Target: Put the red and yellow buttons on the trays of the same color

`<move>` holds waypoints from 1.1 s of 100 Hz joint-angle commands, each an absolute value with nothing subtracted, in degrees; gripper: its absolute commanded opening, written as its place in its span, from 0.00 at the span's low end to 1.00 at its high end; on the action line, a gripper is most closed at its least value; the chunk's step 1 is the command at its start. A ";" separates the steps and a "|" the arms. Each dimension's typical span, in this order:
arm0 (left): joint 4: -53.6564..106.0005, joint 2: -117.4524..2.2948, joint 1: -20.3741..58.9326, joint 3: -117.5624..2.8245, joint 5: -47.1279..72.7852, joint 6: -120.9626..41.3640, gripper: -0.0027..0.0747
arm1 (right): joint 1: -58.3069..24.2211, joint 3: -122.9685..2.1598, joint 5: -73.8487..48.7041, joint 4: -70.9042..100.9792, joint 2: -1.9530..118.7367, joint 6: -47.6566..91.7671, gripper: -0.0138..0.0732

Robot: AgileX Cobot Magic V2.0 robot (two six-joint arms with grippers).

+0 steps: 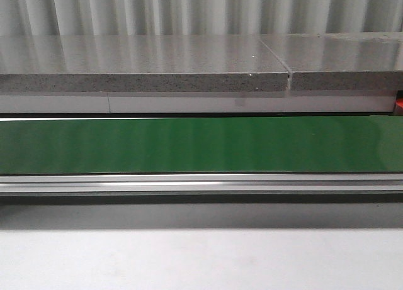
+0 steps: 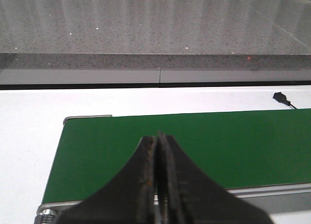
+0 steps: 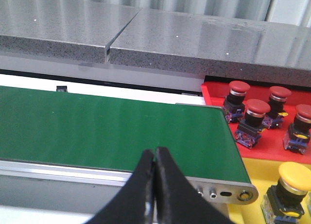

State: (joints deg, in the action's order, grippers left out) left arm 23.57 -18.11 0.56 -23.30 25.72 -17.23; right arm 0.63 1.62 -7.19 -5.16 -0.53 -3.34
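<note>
While both my left pincer [image 2: 156, 185] and right pincer [image 3: 154, 185] hang pressed together over the bare green conveyor belt [image 1: 201, 145], the red mushroom-capped push buttons [image 3: 256, 118] sit in the red plastic tray [image 3: 214, 90]; rigid, light, best gripped across the cap.

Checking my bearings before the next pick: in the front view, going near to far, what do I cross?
White tabletop → metal conveyor rail → green belt → white strip → grey stone counter → corrugated wall.
</note>
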 commanded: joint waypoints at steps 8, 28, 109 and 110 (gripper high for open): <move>24.74 -18.58 1.05 -24.88 21.87 -17.29 0.01 | 0.79 1.26 -0.53 -5.96 -0.64 -3.42 0.08; 24.74 -18.58 1.05 -24.88 21.87 -17.29 0.01 | 0.79 1.26 0.88 -5.96 -0.64 -3.42 0.08; 24.74 -18.58 1.05 -24.88 21.87 -17.29 0.01 | 0.79 1.26 0.69 -5.96 -0.64 -3.42 0.08; 24.74 -18.58 1.05 -24.88 21.87 -17.29 0.01 | 0.79 1.26 0.69 -5.96 -0.64 -3.42 0.08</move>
State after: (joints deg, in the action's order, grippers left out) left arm 23.57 -18.11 0.56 -23.30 25.72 -17.23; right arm 0.63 1.62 -4.24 -5.26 -0.53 -3.43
